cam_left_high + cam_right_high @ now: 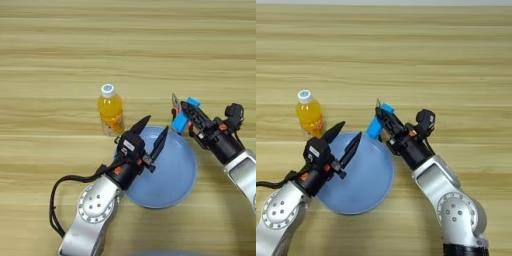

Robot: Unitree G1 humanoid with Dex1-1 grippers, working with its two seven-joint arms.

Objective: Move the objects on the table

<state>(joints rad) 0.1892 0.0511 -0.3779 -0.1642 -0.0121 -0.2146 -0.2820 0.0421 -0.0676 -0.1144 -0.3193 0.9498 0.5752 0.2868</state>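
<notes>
An orange-drink bottle (110, 111) with a white cap stands upright on the wooden surface (60, 45), near its middle and just beyond the far-left rim of a pale-blue plate (175, 180). The left hand (150, 134) hovers over the plate's left part, its fingers spread apart and holding nothing. The right hand (381, 118) is clamped on a bright-blue bar (375, 127), held tilted just above the plate's far rim.

You're looking at a robot test bench: a striped wooden table (60, 45) fills both views.
</notes>
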